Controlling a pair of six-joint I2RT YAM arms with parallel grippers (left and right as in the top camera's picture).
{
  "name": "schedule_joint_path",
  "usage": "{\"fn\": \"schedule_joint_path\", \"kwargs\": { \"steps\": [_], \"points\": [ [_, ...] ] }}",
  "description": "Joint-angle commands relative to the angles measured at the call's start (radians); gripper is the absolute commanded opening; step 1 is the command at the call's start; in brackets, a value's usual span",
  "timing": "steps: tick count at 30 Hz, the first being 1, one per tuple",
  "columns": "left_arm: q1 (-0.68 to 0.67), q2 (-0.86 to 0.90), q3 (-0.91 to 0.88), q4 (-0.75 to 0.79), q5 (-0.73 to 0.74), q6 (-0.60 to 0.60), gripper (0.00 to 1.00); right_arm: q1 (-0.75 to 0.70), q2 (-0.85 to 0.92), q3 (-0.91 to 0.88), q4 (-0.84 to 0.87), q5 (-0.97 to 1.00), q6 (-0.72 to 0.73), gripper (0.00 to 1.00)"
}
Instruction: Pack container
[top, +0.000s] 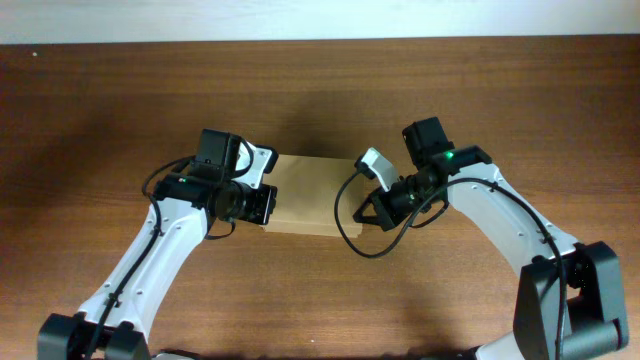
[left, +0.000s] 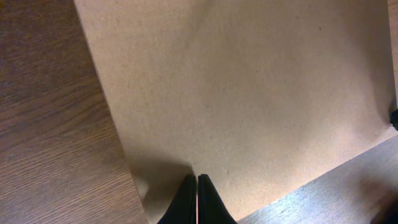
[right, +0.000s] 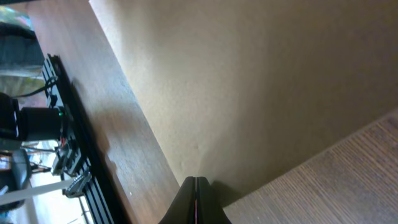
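- The overhead view shows the container (top: 312, 193) lying flat on the table (top: 320, 90), directly between the two grippers. No other view shows both arms together.
- From above, the left gripper (top: 262, 207) is at the container's edge on its own side, and the right gripper (top: 362, 212) is at the opposite edge. The two point toward each other across the box.
- From above, the fingers are too small and dark to tell how they stand. The wrist views settle this.
- In the left wrist view, the left gripper (left: 197, 180) is closed. Its two black fingers are pressed together with nothing between them.
- In the same view, the tan cardboard of the container (left: 249, 87) spreads ahead of the fingertips and fills most of the picture. The tips sit over its top, just inside the near edge. I cannot tell if they press on it.
- In the right wrist view, the right gripper (right: 196, 182) is also closed and empty, with only a thin line between the fingers.
- Here the container (right: 261, 81) rises ahead of the tips, which stand at its near edge.
- Only the right wrist view shows a dark rail with cables (right: 68, 137), far off to one side of the gripper.
- The container's top looks plain and flat in all three views.
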Motion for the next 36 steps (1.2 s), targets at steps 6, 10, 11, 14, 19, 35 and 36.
{"fn": "schedule_joint_path", "kwargs": {
  "steps": [6, 10, 11, 14, 19, 35, 36],
  "points": [
    [-0.001, -0.037, -0.026, -0.010, 0.063, -0.010, 0.02, 0.016, -0.001, -0.027, -0.012, 0.214, 0.108, 0.04],
    [-0.002, -0.130, -0.012, -0.048, 0.062, -0.010, 0.02, 0.016, -0.016, -0.007, -0.023, 0.212, 0.174, 0.04],
    [-0.002, -0.162, -0.009, -0.061, 0.062, -0.010, 0.02, 0.016, -0.026, 0.004, -0.034, 0.209, 0.176, 0.04],
    [-0.002, -0.307, -0.007, -0.113, 0.058, -0.010, 0.02, 0.016, -0.093, 0.042, -0.069, 0.210, 0.198, 0.04],
    [-0.002, -0.529, -0.007, -0.190, 0.058, -0.010, 0.02, 0.016, -0.270, 0.054, -0.092, 0.217, 0.244, 0.04],
    [-0.002, -0.755, -0.008, -0.406, -0.040, -0.018, 0.02, 0.016, -0.539, 0.054, -0.277, 0.475, 0.294, 0.04],
    [-0.002, -0.750, -0.008, -0.402, -0.040, -0.023, 0.02, 0.015, -0.538, 0.054, -0.269, 0.489, 0.290, 0.04]
  ]
}}
